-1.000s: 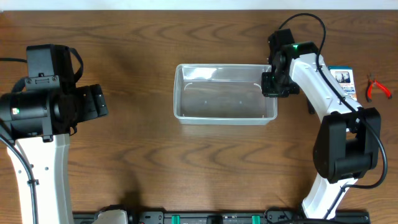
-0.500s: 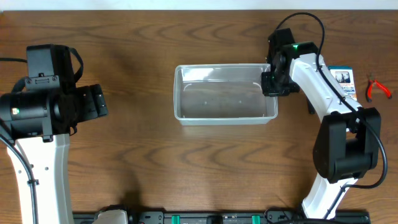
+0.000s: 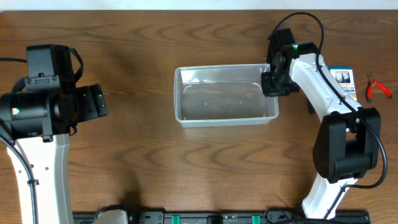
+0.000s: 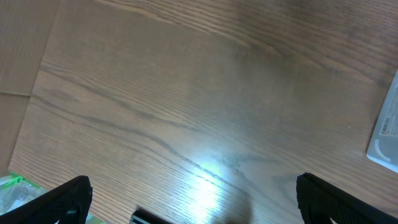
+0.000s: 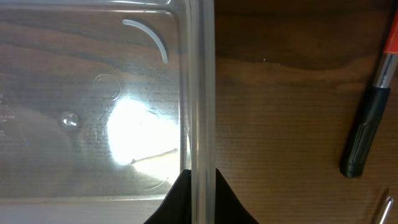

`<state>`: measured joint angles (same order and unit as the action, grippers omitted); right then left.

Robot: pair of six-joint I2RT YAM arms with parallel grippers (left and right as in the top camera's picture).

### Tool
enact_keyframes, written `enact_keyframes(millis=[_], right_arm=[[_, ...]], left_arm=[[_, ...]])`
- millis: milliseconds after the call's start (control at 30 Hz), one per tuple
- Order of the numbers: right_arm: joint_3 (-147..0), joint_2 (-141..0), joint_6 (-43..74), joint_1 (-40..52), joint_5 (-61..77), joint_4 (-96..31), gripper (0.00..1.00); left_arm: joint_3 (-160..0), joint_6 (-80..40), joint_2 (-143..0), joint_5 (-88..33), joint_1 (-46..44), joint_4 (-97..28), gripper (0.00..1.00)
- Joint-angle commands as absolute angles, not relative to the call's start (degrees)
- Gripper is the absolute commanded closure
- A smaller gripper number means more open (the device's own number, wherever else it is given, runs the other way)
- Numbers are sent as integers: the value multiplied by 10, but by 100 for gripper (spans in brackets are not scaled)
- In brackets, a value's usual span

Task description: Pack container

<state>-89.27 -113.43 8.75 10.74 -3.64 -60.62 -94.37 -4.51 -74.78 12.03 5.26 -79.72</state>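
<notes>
The container (image 3: 186, 93) is a clear plastic tub in the middle of the table; nothing shows inside it. My right gripper (image 3: 272, 84) is shut on the container's right rim (image 5: 201, 112), one finger inside the wall and one outside. My left gripper (image 4: 193, 199) is open over bare wood at the far left, well away from the tub; a corner of the container (image 4: 387, 134) shows at the right edge of the left wrist view.
A blue-and-white box (image 3: 343, 82) and red-handled pliers (image 3: 377, 88) lie at the far right. A black-and-red tool (image 5: 370, 106) lies right of the tub. A green thing (image 4: 12, 186) shows at the left wrist view's lower left.
The container has shifted slightly to the right and toward me with my right gripper on its rim. The left arm has not moved.
</notes>
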Motion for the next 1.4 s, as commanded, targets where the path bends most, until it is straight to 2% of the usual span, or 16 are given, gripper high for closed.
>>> enact_keyframes(millis=[0,633,1367], right_arm=[[-882,-1147,100,108,-82,-609,91],[-882,-1147,166,108,-99,-607,92],[-883,-1147,70,109,-96,-599,91]], left_arm=[[-947,-51,-749,125,55,-801,2],[-947,-51,-749,125,56,-801,2],[-947,-51,-749,125,55,-801,2]])
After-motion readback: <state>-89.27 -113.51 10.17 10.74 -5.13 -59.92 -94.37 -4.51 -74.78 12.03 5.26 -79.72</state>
